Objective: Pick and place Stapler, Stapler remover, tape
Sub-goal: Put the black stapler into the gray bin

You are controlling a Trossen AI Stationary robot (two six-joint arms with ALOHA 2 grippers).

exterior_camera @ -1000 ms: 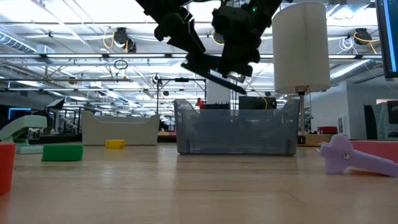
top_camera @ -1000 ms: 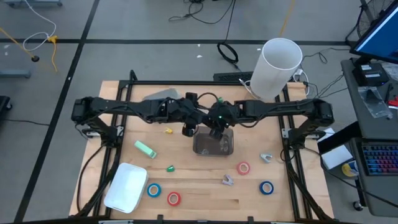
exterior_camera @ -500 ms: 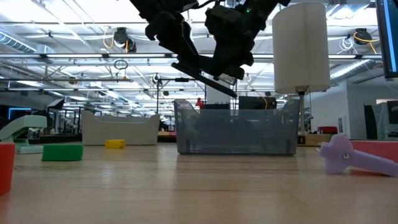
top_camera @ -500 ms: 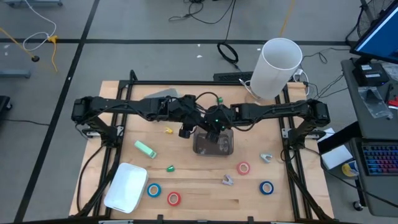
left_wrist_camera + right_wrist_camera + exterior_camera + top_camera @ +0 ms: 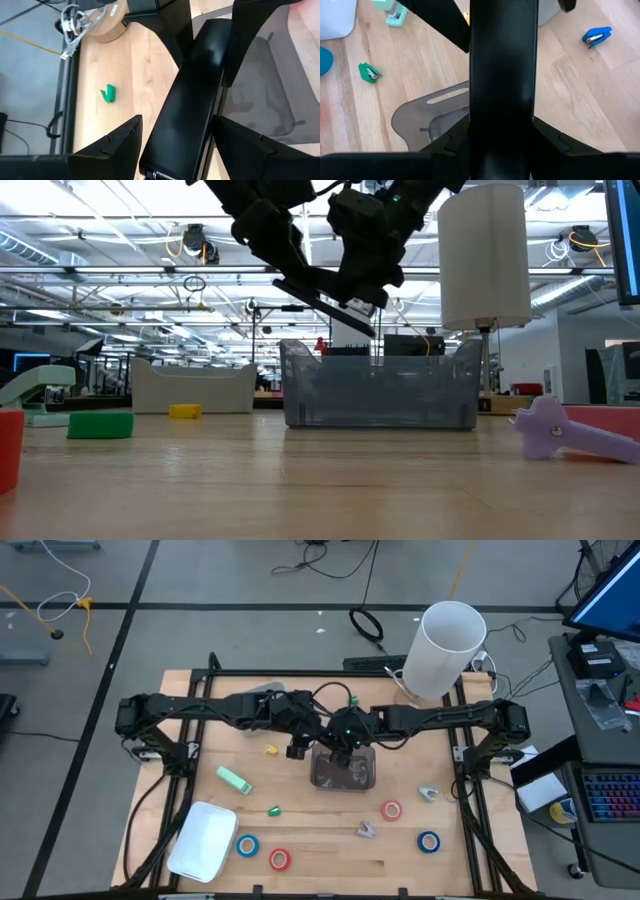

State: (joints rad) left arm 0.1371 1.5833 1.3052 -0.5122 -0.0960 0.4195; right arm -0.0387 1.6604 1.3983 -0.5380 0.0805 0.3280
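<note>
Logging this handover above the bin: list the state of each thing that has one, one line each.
Right end effector: shut on black bar, above the bin.
Left end effector: open, fingers either side of the bar.
Bin: upright on table, contents unclear.
Stapler: lying on table, untouched.
Tape rolls: four, flat on table, untouched.
</note>
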